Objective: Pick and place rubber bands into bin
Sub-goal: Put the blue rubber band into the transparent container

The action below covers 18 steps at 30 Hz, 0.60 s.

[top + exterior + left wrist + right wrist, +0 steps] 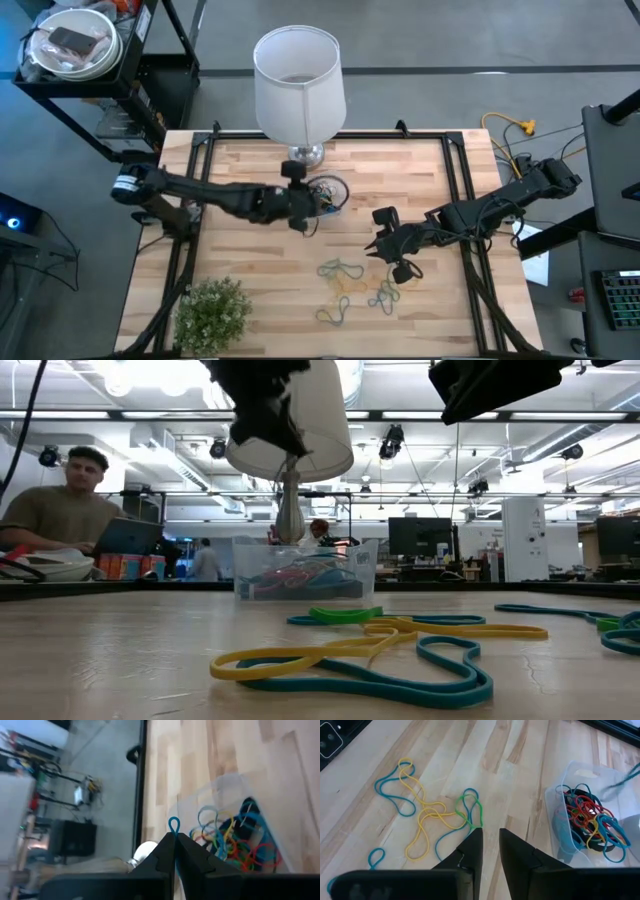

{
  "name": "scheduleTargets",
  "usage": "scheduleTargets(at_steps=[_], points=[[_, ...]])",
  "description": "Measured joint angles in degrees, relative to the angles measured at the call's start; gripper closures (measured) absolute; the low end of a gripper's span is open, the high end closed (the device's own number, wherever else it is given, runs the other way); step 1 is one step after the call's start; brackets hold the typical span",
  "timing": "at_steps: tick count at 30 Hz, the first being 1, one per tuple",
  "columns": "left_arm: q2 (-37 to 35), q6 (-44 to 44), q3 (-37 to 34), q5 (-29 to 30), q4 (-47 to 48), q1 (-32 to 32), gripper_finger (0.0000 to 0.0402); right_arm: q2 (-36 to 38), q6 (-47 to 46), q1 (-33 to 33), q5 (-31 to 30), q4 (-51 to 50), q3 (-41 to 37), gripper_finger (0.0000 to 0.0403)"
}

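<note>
The left gripper, jaws pinched together on a blue rubber band, hangs just beside the clear bin near the table's back edge, so the drop lies a short way ahead. The right gripper, fingers slightly apart and empty, hovers over the loose rubber bands toward the front edge. Both wrist views show the pinched band.

No readable text, label or number anywhere.
</note>
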<state>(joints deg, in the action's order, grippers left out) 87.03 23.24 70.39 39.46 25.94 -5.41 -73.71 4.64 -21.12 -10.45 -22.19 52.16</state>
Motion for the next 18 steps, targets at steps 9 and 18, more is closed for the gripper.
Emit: scheduleTargets(at_steps=[9,18], points=[[2.69,-0.11,-3.55,-9.48,-3.27,7.58,0.0401,0.02,0.00,0.00,-0.01,-0.09,-0.20,0.0344],[3.71,-1.83,-5.42,-15.45,-4.09,9.71,0.0401,0.02,0.02,0.00,-0.01,-0.01,-0.22,0.0346]])
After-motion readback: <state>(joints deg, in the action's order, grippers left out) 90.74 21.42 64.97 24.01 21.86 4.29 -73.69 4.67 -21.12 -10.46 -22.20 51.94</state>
